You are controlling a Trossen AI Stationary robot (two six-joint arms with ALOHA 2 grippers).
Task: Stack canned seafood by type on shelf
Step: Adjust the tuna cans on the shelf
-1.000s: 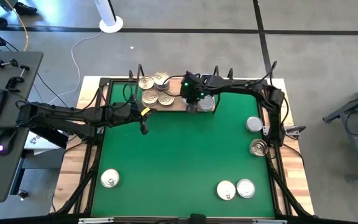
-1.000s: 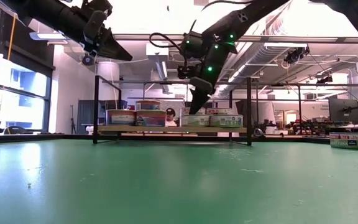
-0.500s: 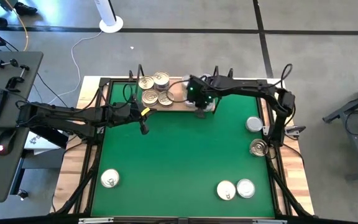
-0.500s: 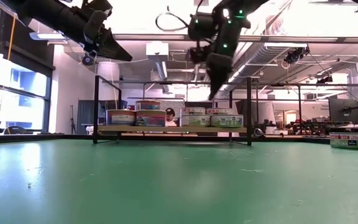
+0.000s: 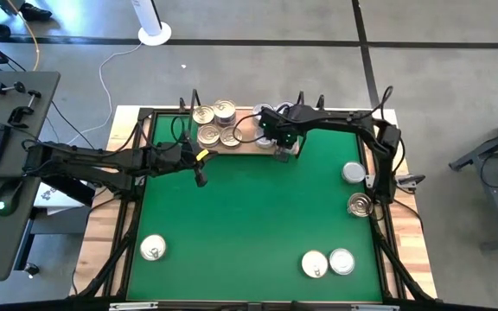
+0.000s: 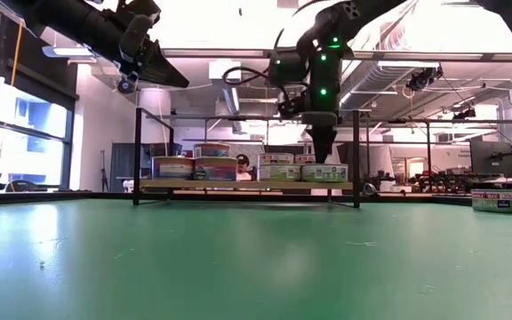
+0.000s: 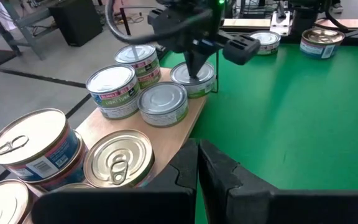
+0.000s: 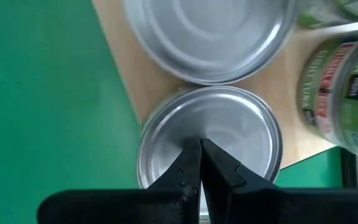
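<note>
The shelf [image 5: 249,131], a tan board at the mat's far edge, carries gold-lidded cans [image 5: 215,123] on its left part and silver-lidded cans [image 7: 162,102] on its right part. My right gripper [image 5: 282,154] is shut and points straight down over the lid of one silver can [image 8: 229,134] at the shelf's near right corner; in the low view its tip [image 6: 324,158] stands right at that can's top [image 6: 324,172]. My left gripper [image 5: 199,175] is shut and hovers off the shelf's left near corner, holding nothing. My right gripper's shut fingertips [image 8: 194,152] point down from above at the middle of the silver can's lid [image 8: 241,124]. I cannot tell whether they touch it. The can rests flat on the shelf.
Loose cans lie on the green mat [image 5: 249,216]: one near left [image 5: 152,249], two near right [image 5: 315,263] [image 5: 341,261], two by the right edge [image 5: 354,173] [image 5: 360,205]. Black uprights [image 6: 137,156] stand at the shelf's ends.
My right gripper has shifted a little toward the table's right edge, and tipped from a slant until it points straight down over the right-hand can. It has stayed shut. The cans keep their places.
</note>
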